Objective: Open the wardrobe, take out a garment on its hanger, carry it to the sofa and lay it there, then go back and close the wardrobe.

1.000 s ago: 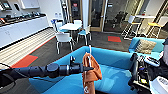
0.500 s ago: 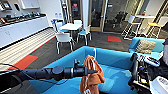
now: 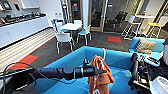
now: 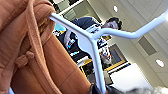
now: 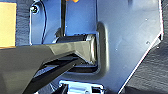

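My left arm reaches in from the left over the turquoise sofa (image 3: 75, 58). Its gripper (image 3: 102, 72) is shut on the white hanger (image 3: 103, 55), whose hook stands up above the fingers. The burnt-orange garment (image 3: 102, 78) hangs from the hanger in a bunched drape, just above the sofa's seat and in front of its curved back. In the left wrist view the hanger (image 4: 90, 43) runs across the picture with its neck going down into the gripper (image 4: 100, 89), and the garment (image 4: 32, 57) hangs close beside it.
A person with a control rig (image 3: 150, 72) is at the right edge. A smaller blue seat with a patterned cushion (image 3: 146, 46) stands behind the sofa on the right. Farther back are a white table with chairs (image 3: 71, 27) and a kitchen counter (image 3: 22, 28).
The camera has drawn no nearer to the sofa, which looks the same size. The garment still hangs from my left gripper, farther to the right than before.
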Tool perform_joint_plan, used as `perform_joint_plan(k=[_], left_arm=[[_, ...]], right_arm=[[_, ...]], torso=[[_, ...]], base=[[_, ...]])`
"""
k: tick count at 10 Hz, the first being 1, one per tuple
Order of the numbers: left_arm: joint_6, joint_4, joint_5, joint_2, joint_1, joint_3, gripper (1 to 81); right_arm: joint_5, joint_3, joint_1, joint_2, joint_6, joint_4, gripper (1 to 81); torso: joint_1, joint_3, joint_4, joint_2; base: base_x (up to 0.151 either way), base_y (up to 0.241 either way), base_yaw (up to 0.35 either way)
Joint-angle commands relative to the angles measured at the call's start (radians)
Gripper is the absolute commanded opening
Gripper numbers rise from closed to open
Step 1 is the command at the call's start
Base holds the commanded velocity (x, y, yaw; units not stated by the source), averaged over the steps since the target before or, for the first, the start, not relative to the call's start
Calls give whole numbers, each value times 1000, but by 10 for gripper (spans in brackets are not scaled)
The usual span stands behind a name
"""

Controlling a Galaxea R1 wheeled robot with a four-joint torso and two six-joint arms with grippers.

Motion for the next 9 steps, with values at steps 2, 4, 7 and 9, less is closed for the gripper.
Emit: perform_joint_plan(k=[2, 4, 7, 9], left_arm=[[17, 31, -12, 49, -202, -6, 10], [18, 32, -12, -3, -204, -47, 10], [17, 32, -16, -70, -212, -95, 10], [17, 28, -15, -96, -230, -122, 10]], right_arm=[[-54, 8, 11, 15, -5, -8, 811], [-54, 8, 13, 14, -5, -8, 811], [-55, 8, 13, 15, -5, -10, 811], [-55, 8, 13, 15, -5, -8, 811]], torso=[[0, 0, 0, 0], [0, 0, 0, 0], [0, 0, 0, 0], [0, 0, 0, 0]], base=[[0, 0, 0], [0, 0, 0], [0, 0, 0], [0, 0, 0]])
